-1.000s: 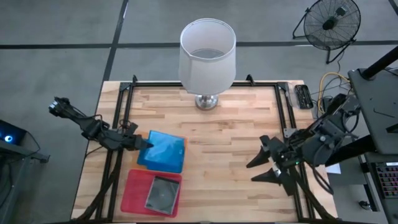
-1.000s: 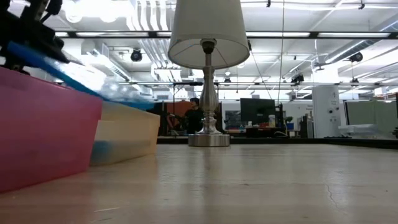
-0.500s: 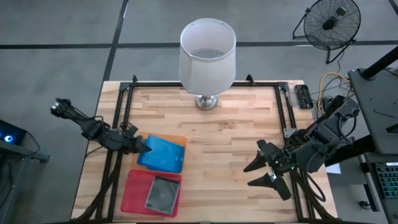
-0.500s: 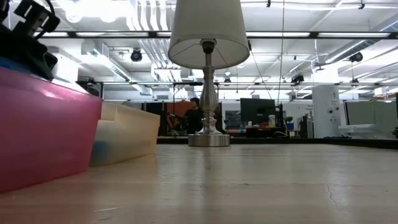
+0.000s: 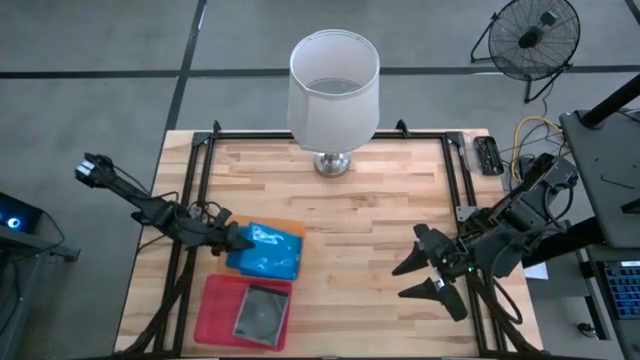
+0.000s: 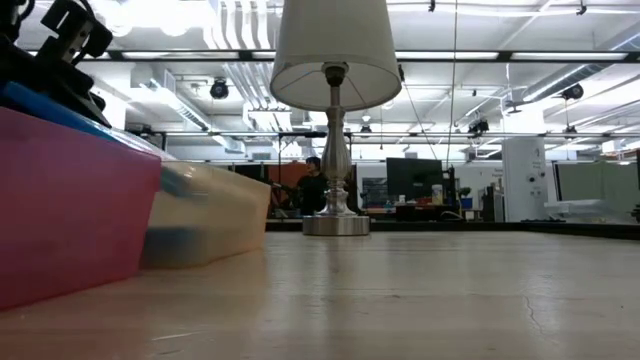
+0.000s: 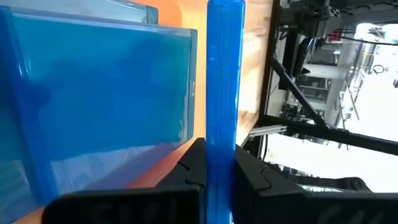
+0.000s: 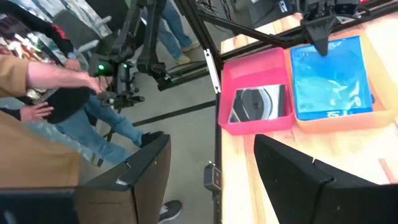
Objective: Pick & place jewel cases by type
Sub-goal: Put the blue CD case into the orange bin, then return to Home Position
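Fingers of the left gripper (image 7: 219, 177) are clamped on the edge of a blue jewel case (image 7: 222, 81), which I see edge-on in the left wrist view, standing between the two pads. From above, that gripper (image 5: 232, 240) sits at the left rim of the orange bin (image 5: 291, 226), with the held case reaching out over the blue stack (image 5: 268, 250) already lying inside. The case looks tilted, one edge low over the stack, though I can't tell from these views whether it already touches the cases beneath.

My read is that I'm in the placing step for a blue case: it's over the right container, not yet let go. Next I need to lower it until it lies flat on the stack, then part the fingers and draw the left arm back leftward without dragging the case or nudging the bin wall.

Just nearer me, the pink bin (image 5: 215, 310) holds a dark grey case (image 5: 262, 312) lying flat, so the sorting by type seems well along; I see no loose cases on the wooden table (image 5: 380, 230).

My right gripper (image 5: 418, 272) waits well apart over the right side of the table, its fingers spread wide and holding nothing. A lamp (image 5: 333, 90) stands at the far edge, clear of the work.
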### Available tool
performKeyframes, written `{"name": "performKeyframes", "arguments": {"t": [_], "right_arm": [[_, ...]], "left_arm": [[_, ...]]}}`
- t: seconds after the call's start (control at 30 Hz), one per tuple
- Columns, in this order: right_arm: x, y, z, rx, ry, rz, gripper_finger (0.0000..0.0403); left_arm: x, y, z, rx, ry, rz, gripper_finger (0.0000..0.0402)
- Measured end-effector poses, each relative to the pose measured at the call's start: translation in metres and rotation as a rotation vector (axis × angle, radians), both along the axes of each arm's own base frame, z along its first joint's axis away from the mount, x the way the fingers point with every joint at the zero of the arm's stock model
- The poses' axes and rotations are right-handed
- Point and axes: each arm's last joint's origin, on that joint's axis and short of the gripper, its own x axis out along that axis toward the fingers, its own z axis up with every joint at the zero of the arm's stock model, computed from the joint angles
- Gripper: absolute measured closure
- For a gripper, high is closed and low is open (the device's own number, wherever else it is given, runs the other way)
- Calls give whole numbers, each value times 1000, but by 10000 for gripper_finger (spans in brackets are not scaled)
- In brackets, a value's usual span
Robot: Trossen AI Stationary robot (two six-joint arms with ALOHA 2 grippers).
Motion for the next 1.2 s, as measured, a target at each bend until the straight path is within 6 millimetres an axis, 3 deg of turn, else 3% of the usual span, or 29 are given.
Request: {"name": "performKeyframes", "arguments": {"t": [0.13, 0.7, 0.87, 1.2], "right_arm": [[-1, -1, -3, -20, 22, 0, 179], [-2, -1, -4, -79, 22, 23, 179], [-2, -1, -4, -88, 18, 27, 179], [-2, -2, -6, -112, 25, 35, 179]], "left_arm": [[2, -1, 0, -3, -6, -10, 366], [1, 0, -2, -22, 18, 20, 161], [-7, 2, -11, -30, 191, 15, 147], [-6, 2, 18, 51, 258, 23, 147]]}}
